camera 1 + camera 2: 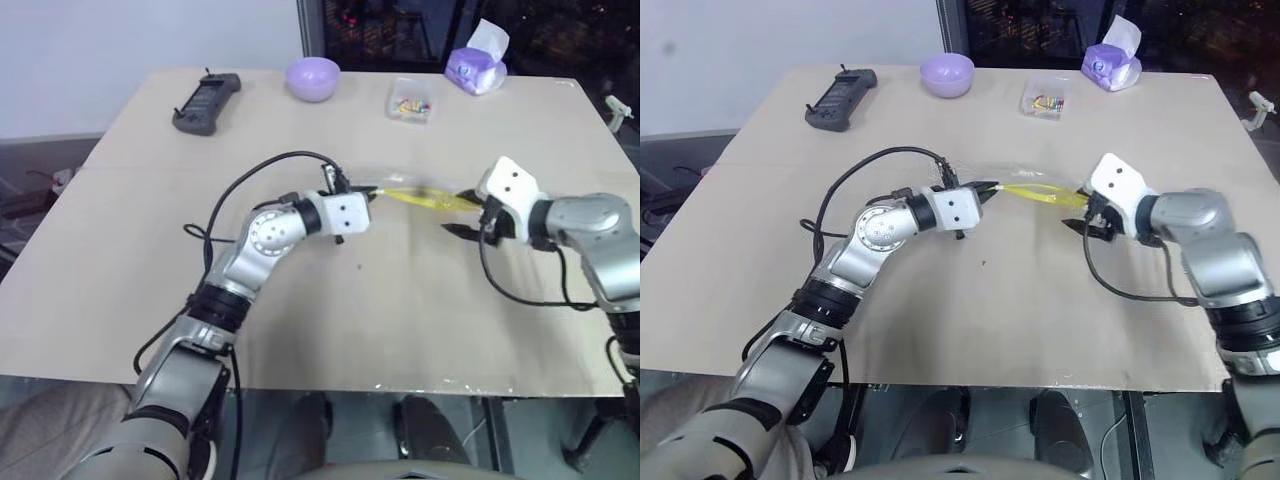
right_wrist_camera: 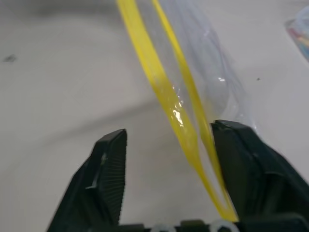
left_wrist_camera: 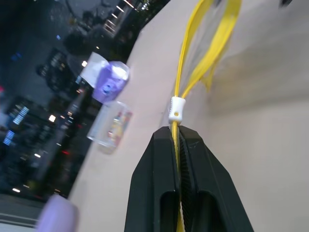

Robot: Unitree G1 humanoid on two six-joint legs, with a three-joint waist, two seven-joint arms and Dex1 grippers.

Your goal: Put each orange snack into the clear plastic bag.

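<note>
Black fingers of the left gripper are pressed together on the yellow seal strip of the bag, just below its small white slider. So one end of the bag is pinched. In the head views the bag hangs stretched in the middle of the frame, between the two grippers, a little above the table.

At the other end, the right gripper has its jaws wide apart. The strip passes between them, lying close to one finger, but I cannot tell if it touches.

About progress: I see no snack inside the bag, and no orange bun on the table either, so I judge that the filling is not yet started. What remains is to open the mouth and put each snack in.

Further out, at the upper edge of the frame, stand a purple bowl, a small clear box, a tissue pack and a black controller.
</note>
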